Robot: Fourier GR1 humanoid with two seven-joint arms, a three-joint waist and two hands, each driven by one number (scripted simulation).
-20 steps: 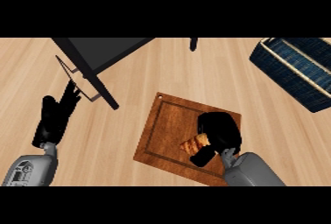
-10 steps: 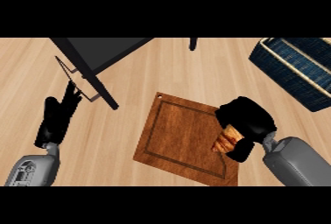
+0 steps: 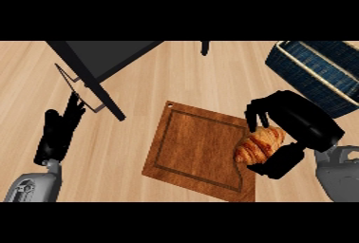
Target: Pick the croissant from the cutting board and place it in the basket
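Observation:
The golden-brown croissant [image 3: 260, 144] is held in my right hand [image 3: 300, 124], whose fingers and thumb curl round it. It hangs over the right edge of the wooden cutting board [image 3: 196, 147]. The dark blue woven basket [image 3: 319, 71] stands at the upper right, up and to the right of that hand. My left hand [image 3: 57, 133] rests open at the far left, fingers pointing up, well away from the board.
A black appliance with a slanted dark panel [image 3: 105, 59] and a thin metal frame [image 3: 80, 92] occupies the upper left, close to my left hand. A small dark object [image 3: 204, 46] sits at the top edge. Light wooden counter surrounds everything.
My right hand has carried the croissant from the board's right part to the right and slightly up, toward the basket. The left hand has stayed still.

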